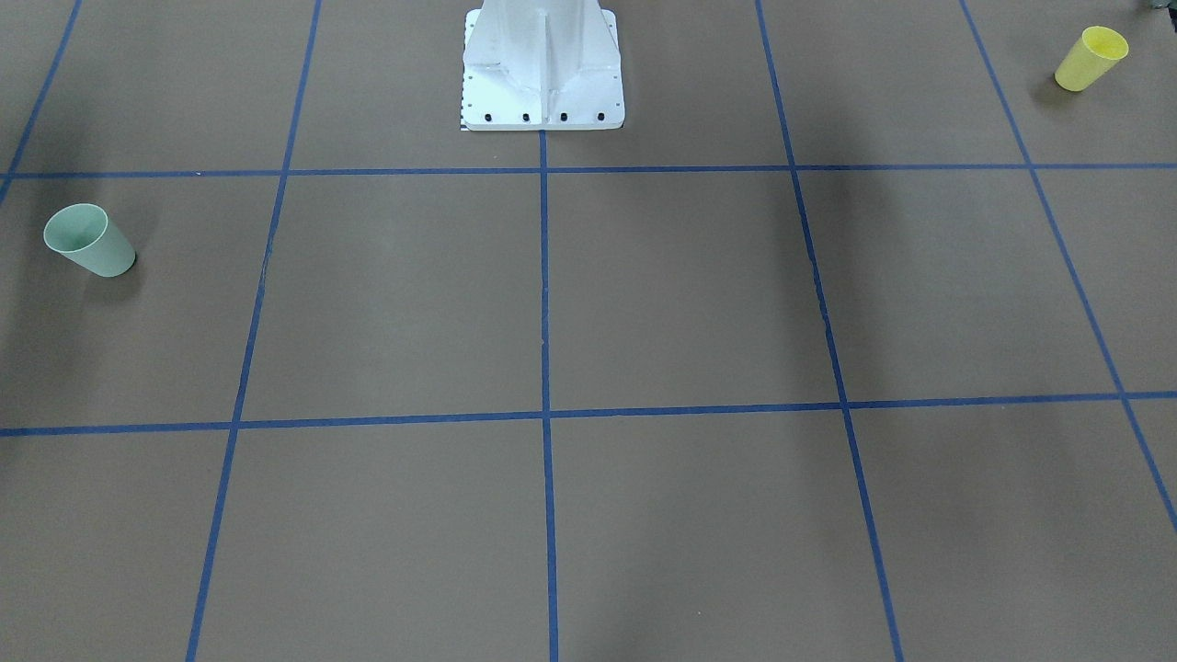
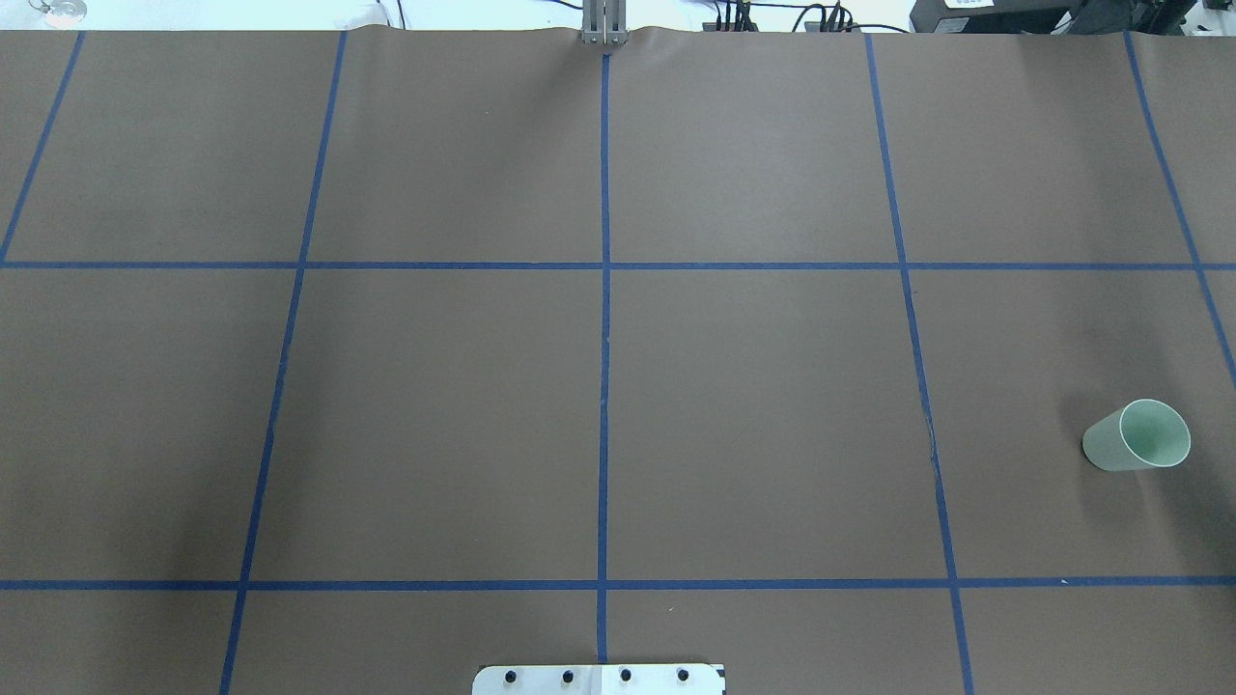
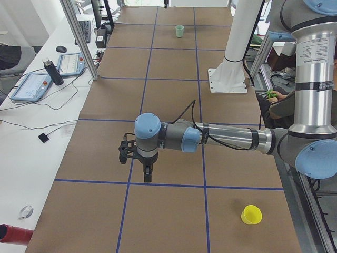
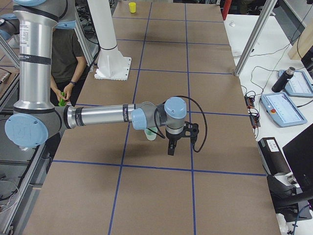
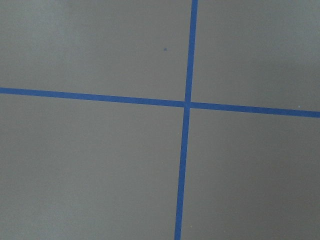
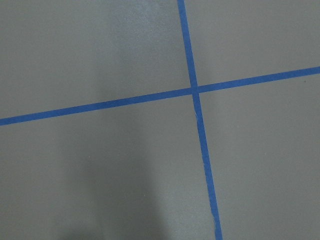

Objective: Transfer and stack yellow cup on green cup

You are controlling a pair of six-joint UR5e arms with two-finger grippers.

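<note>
The yellow cup (image 1: 1091, 58) stands upright on the brown table, near the robot's side at its far left; it also shows in the exterior left view (image 3: 251, 214) and the exterior right view (image 4: 132, 7). The overhead view does not show it. The green cup (image 1: 89, 241) stands upright at the robot's far right (image 2: 1137, 436), partly hidden behind the right arm in the exterior right view (image 4: 151, 133). My left gripper (image 3: 148, 176) and right gripper (image 4: 171, 149) hang above the table, pointing down, apart from both cups. I cannot tell whether they are open or shut.
The white robot pedestal (image 1: 542, 74) stands at the table's robot-side edge. Blue tape lines (image 2: 604, 386) grid the table. A person (image 4: 66, 54) stands behind the robot. A side table with tablets (image 3: 31, 84) and a frame post (image 3: 79, 37) flank the far edge.
</note>
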